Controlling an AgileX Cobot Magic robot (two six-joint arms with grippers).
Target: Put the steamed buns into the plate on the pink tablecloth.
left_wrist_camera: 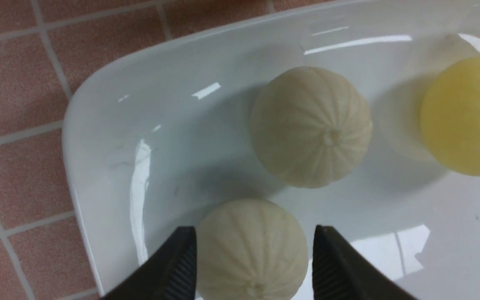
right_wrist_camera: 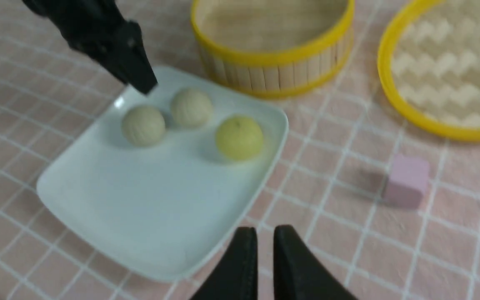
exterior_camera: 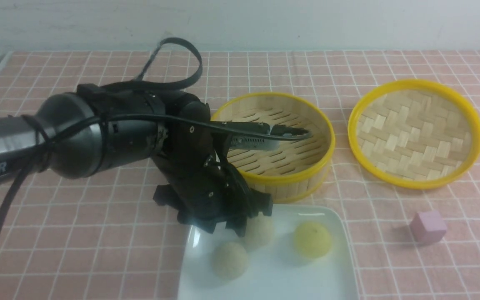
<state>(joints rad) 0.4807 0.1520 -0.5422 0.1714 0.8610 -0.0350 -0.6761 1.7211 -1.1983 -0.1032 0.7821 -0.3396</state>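
Note:
Three steamed buns lie in the white square plate [exterior_camera: 273,277] on the pink tablecloth [exterior_camera: 98,237]: a beige one [exterior_camera: 229,260] at the near left, a second beige one [exterior_camera: 261,231] behind it, and a yellow one [exterior_camera: 313,239] to the right. My left gripper [exterior_camera: 223,228] hangs open just over the near-left beige bun [left_wrist_camera: 250,250]. Its fingers [left_wrist_camera: 181,262] hover just above that bun without squeezing it. The other beige bun [left_wrist_camera: 311,127] and the yellow one [left_wrist_camera: 465,116] lie beyond. My right gripper [right_wrist_camera: 266,229] is shut and empty over the cloth beside the plate [right_wrist_camera: 140,200].
An empty yellow-rimmed bamboo steamer basket [exterior_camera: 290,183] stands right behind the plate. Its woven lid [exterior_camera: 415,133] lies at the back right. A small pink cube [exterior_camera: 427,227] sits on the cloth to the plate's right. My left arm reaches in from the left.

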